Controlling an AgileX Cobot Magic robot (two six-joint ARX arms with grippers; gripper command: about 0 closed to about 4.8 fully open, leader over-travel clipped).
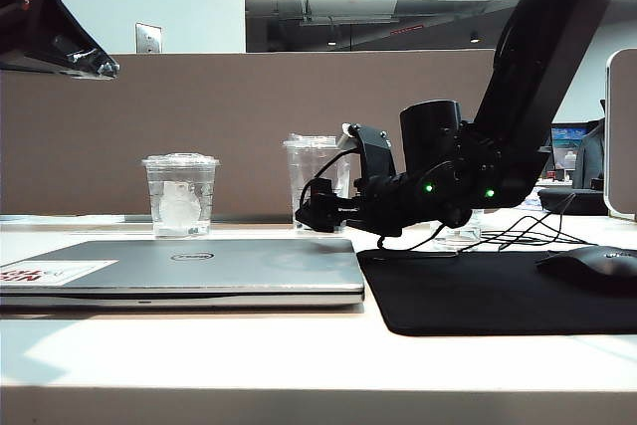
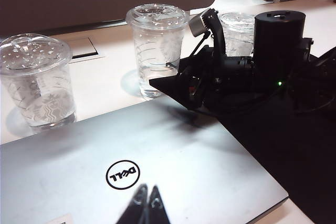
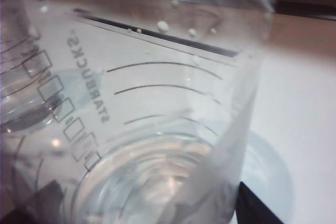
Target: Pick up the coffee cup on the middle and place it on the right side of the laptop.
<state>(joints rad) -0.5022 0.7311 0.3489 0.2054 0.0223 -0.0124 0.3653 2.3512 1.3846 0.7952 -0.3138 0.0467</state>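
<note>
While looking across the desk (image 1: 299,365): coffee cup (image 1: 314,181) (image 2: 157,51) upright on the desktop at mid-scene, lid on, at about one o'clock from the laptop (image 1: 199,266) (image 2: 157,161) and just behind its back right corner. Filling the right wrist view almost wholly (measuring lines and lettering on the clear wall plain to read) (image 3: 157,103).

Right hand (image 1: 317,214) low at the cup's base, reaching in from three o'clock, spread wide and released, grasping nothing. Cannot tell whether either finger touches the cup wall.

Laptop closed and flat, round logo up, white sticker with red lettering near its front left corner. Shorter clear cup (image 1: 180,194) (image 2: 37,82) at nine o'clock from the coffee cup, well apart, white blob inside. Second short cup (image 1: 458,231) (image 2: 239,32) at three o'clock, mostly hidden behind the right arm in the exterior view. Black mouse mat (image 1: 498,291) (image 2: 294,145) just beside the laptop's right edge, at four o'clock from the cup, with a dark mouse (image 1: 597,268) on it.

Left hand (image 2: 145,203) above the laptop lid, near the logo, fingertips clenched together on nothing.
</note>
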